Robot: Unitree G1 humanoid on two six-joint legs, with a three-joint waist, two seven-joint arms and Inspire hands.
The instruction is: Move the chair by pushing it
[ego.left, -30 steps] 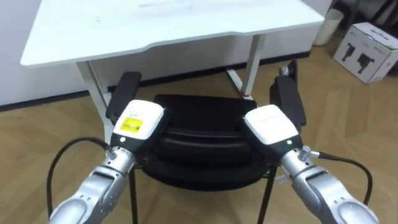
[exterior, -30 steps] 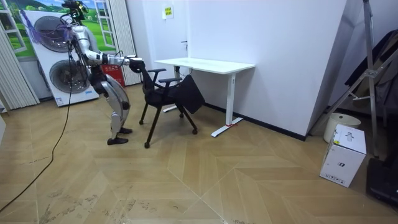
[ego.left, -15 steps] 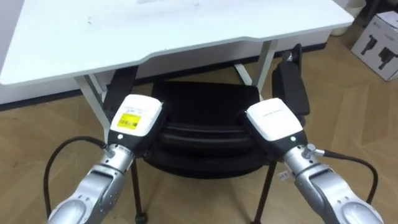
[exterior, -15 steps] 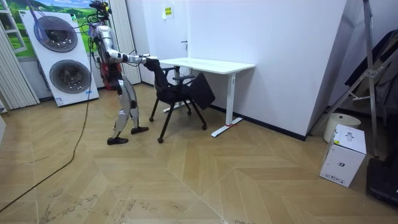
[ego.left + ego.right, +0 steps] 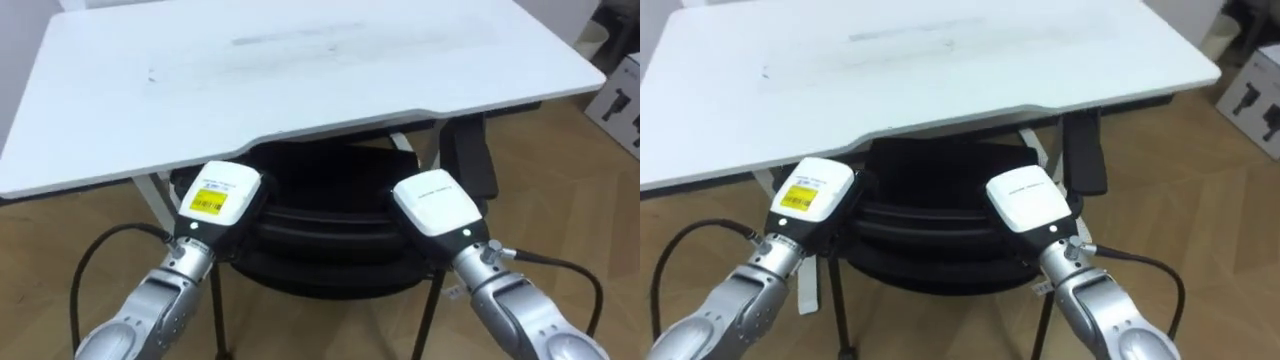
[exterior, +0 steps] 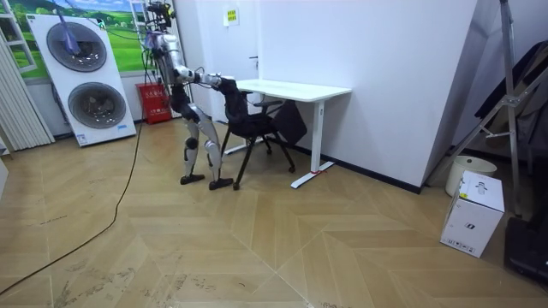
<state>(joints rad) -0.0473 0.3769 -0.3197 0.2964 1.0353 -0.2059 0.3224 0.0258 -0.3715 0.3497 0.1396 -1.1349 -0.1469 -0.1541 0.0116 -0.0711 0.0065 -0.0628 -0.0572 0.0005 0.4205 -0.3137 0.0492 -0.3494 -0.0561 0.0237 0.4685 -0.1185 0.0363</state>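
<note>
The black mesh office chair [image 5: 330, 225] stands with its seat partly under the white rectangular desk [image 5: 300, 80], which lies at 12 o'clock from it. The robot's left hand [image 5: 218, 195] lies on the backrest's top at 9 o'clock and its right hand [image 5: 435, 205] at 3 o'clock. Both hands' fingers are hidden past the rim, so whether they are apart or clamped cannot be told.

The robot stands at the end of the white desk [image 6: 291, 88] on the room view's left. Both arms reach out to the back of the black chair [image 6: 253, 124], which sits partly under that end. Behind the robot are 2 stacked washers [image 6: 81, 77] and a red box [image 6: 154, 101]. A white box [image 6: 469, 214] stands far off on the right.
</note>
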